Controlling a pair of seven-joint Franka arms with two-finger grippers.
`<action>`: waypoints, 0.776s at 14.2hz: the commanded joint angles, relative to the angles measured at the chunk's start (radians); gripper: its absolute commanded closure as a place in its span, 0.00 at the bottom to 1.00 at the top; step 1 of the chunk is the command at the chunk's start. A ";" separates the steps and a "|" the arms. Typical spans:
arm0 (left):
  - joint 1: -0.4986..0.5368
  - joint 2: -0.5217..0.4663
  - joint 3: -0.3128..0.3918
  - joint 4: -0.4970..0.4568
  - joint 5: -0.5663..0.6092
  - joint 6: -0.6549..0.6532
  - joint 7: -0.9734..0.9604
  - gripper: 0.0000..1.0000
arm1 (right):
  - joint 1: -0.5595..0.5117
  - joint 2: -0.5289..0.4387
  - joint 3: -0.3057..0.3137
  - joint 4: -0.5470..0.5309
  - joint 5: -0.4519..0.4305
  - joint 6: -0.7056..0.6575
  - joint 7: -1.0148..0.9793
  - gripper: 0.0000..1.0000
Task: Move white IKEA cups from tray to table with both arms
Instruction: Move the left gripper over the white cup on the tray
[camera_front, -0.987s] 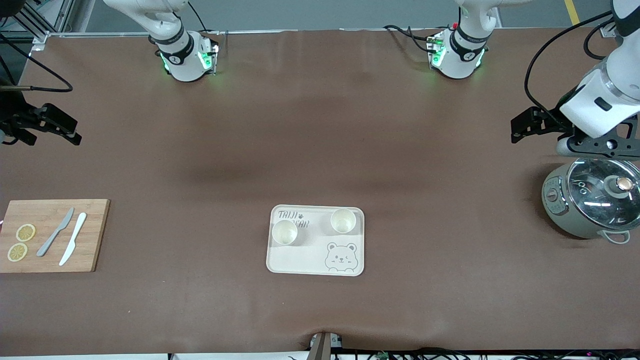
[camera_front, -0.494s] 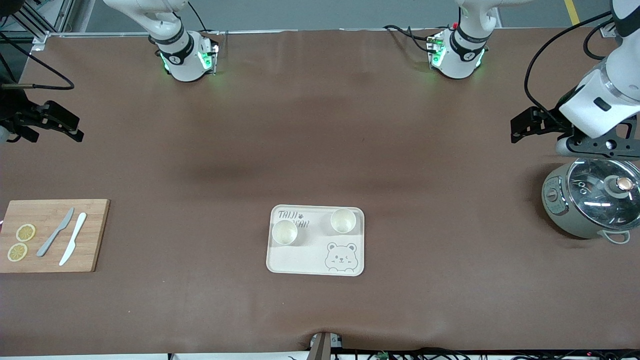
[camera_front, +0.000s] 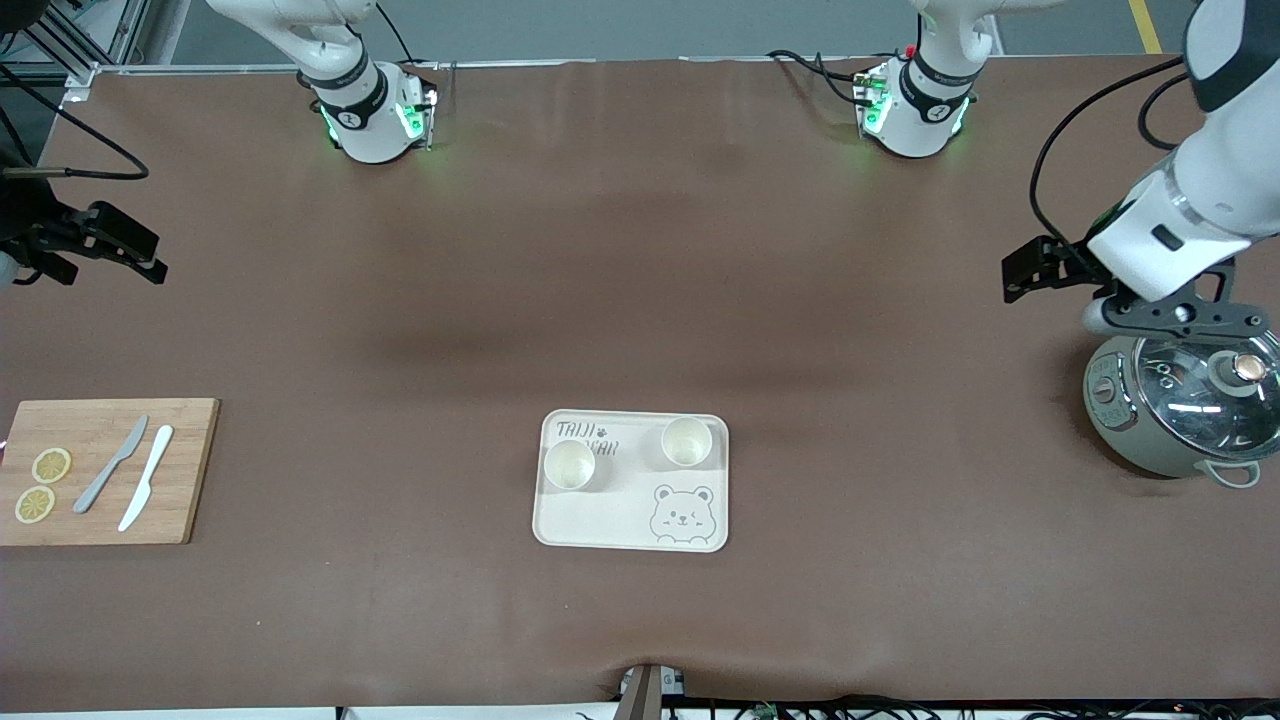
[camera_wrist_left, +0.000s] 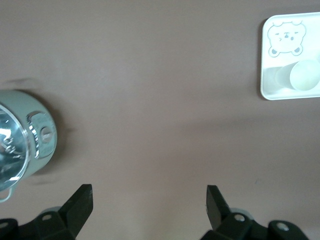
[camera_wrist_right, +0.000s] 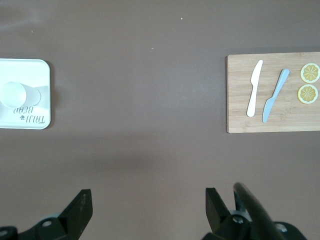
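Two white IKEA cups, one (camera_front: 569, 465) toward the right arm's end and one (camera_front: 686, 442) toward the left arm's end, stand upright on the tray (camera_front: 630, 530) at mid-table, near the front camera, untouched and well apart from both arms. The left gripper (camera_wrist_left: 149, 202) hangs over the brown table (camera_front: 640, 280) just beside a grey-green lidded pot (camera_front: 1180, 405) at the left arm's end, its fingers spread wide and empty. The right gripper (camera_wrist_right: 145, 205) hangs over bare mat at the right arm's end, beside a wooden cutting board (camera_front: 105, 470), likewise spread and holding nothing.

The chief risk is judged to lie in the approach: the cups are small and light, so a finger arriving off-centre could tip one or push it into its neighbour, and two arms converging on one tray could crowd each other. The left arm also starts close to the pot and could clip its glass lid.

Each wrist view catches only one cup and part of the tray; only the front view shows both cups together, while the right wrist view shows two knives (camera_wrist_right: 265, 95) and lemon slices (camera_wrist_right: 309, 82) on the board most clearly
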 joint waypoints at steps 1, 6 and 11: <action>-0.027 0.025 -0.013 -0.026 -0.018 0.073 -0.119 0.00 | -0.007 0.005 0.002 0.014 0.002 -0.008 -0.016 0.00; -0.117 0.122 -0.014 -0.010 -0.009 0.128 -0.179 0.00 | -0.008 0.011 0.002 0.014 0.003 -0.002 -0.009 0.00; -0.304 0.315 -0.013 0.105 0.225 0.146 -0.422 0.00 | -0.010 0.031 0.002 0.014 0.009 0.009 -0.011 0.00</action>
